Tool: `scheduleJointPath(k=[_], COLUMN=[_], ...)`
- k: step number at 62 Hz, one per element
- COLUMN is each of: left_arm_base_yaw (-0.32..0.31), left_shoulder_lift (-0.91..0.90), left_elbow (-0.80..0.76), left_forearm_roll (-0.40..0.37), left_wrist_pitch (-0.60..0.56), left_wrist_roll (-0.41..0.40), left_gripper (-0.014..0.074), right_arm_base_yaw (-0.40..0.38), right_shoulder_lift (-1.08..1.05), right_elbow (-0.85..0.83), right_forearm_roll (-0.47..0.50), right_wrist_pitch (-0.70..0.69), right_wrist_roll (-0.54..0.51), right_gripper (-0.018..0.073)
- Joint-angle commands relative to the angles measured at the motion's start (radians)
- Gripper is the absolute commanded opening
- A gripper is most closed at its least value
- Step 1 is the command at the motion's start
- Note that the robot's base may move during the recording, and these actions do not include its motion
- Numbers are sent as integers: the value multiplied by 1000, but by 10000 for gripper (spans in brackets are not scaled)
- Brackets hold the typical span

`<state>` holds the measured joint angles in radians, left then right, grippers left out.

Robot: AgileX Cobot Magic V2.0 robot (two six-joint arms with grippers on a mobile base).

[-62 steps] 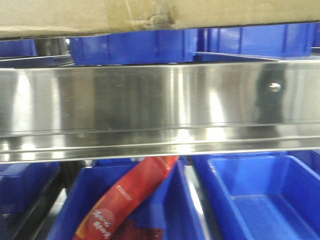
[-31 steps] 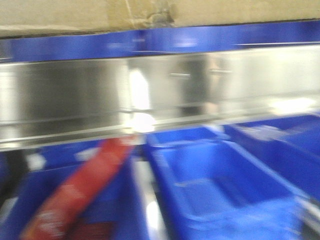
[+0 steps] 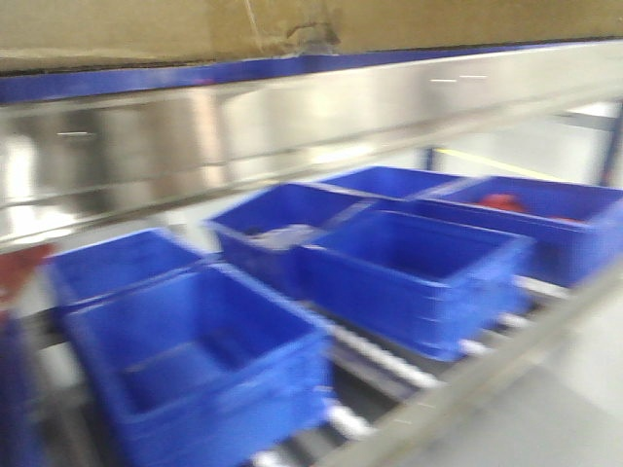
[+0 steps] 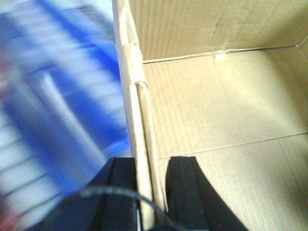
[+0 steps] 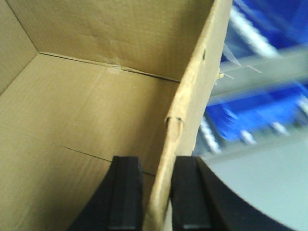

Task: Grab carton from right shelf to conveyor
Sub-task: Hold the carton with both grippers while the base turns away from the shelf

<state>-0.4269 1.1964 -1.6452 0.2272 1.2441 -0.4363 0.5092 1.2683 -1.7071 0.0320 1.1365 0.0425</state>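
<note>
Leftmost, the left gripper (image 4: 150, 185) is seen closed on the carton (image 4: 216, 110). Its two dark fingers (image 4: 120, 192) are clamped over the left side wall, one outside and one inside, and the doubled cardboard edge runs straight away from the fingertips. To the inner side of the fingers lie the carton floor and far wall. To the outer side only blurred blue bins (image 4: 72, 96) are made out.

The carton's open top is turned up toward the wrists. Its long axis is laid crosswise, from one gripper to the other, so neither arm is nearer and each is given one end.

In the front-facing view the carton's lower edge, torn slightly at mid-seam, is shown at the top of the frame. It sits above the right shelf (image 3: 292, 122), whose brushed steel front is slanted across beneath it. Whether the two are touching cannot be told through the blur. Below, blue bins are ranged on rollers (image 3: 389, 355).

Rightmost, the right gripper (image 5: 158, 190) is likewise closed on the right side wall, which is pinched between its fingers (image 5: 126, 192). The box interior lies to their inner side and a grey surface (image 5: 260, 192) to the outer. Whether that surface is the conveyor cannot be told.

The carton is judged lifted and in carriage. The coming move is judged to depend on both walls being carried level and together along that crosswise axis.
</note>
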Motion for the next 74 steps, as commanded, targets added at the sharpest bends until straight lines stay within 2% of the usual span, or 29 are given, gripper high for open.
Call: scheduleJointPath(k=[1, 74], left_arm_base_yaw=[1, 1], left_shoulder_lift=[-12, -12], left_elbow=[-5, -5], left_forearm_roll=[5, 7], left_wrist_pitch=[-23, -23], left_wrist_roll=[6, 6], left_gripper=[-8, -8], right_arm_base_yaw=[0, 0], right_shoulder_lift=[-22, -22], right_elbow=[-6, -6], right_forearm_roll=[-5, -5], right_wrist_pitch=[-52, -52], right_wrist_roll=[-33, -33], right_gripper=[-69, -69])
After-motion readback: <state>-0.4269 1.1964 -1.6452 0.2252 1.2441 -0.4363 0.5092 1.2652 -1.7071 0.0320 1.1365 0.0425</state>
